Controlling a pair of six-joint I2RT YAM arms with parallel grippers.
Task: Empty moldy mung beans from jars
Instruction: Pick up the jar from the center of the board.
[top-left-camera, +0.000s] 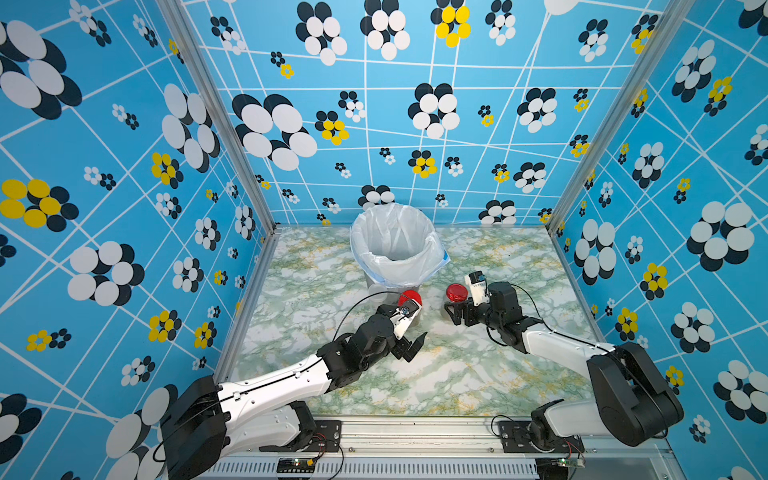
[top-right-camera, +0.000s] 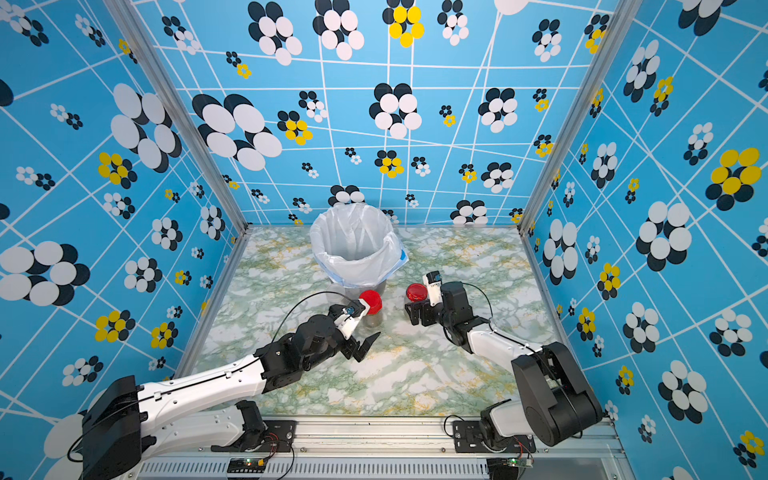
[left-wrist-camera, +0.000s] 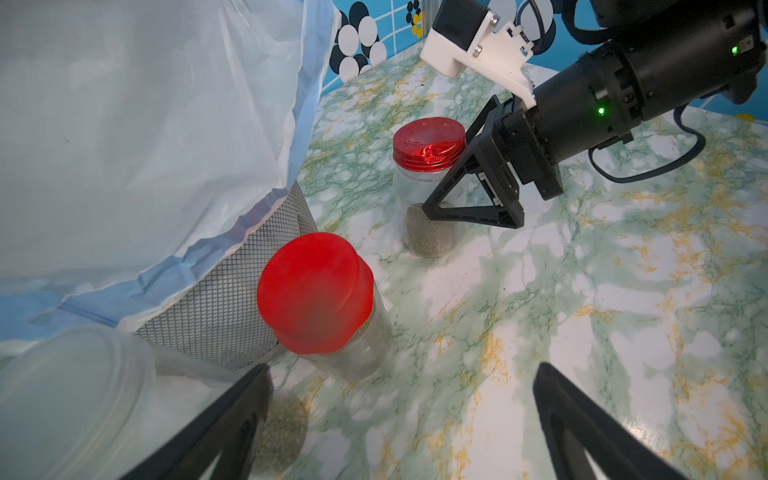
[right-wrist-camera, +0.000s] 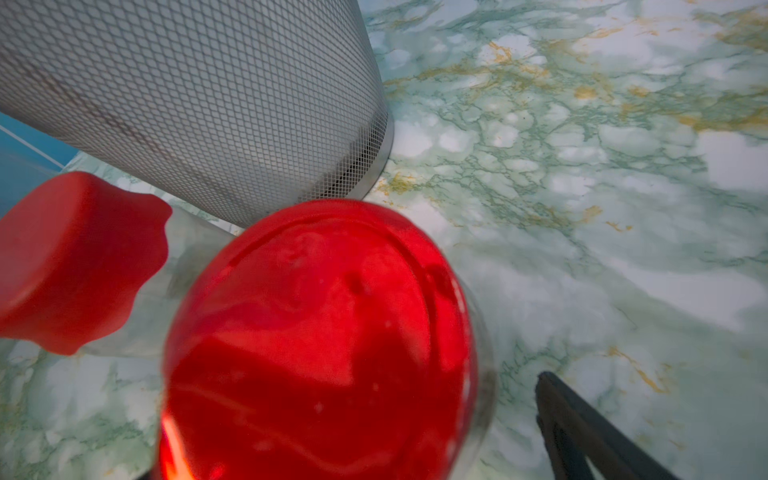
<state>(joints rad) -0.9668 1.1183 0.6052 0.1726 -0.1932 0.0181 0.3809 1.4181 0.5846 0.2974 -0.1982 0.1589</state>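
We are only starting: all three jars (left-wrist-camera: 332, 291) are standing lidded at 6 o'clock of the lined bin (top-left-camera: 395, 245), mung beans (left-wrist-camera: 432, 239) inside. Left fingers (left-wrist-camera: 232, 415) are gaping empty; right fingers (left-wrist-camera: 469, 215) are straddling the shiny-lidded jar (left-wrist-camera: 428, 141) at 3 o'clock, unclamped

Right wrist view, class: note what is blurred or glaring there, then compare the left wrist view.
Right wrist view: shiny red lid fills the foreground, blurred, glare at its edge; mesh bucket sharper. Left wrist view: near red lid soft, far jar crisp, lid glinting.
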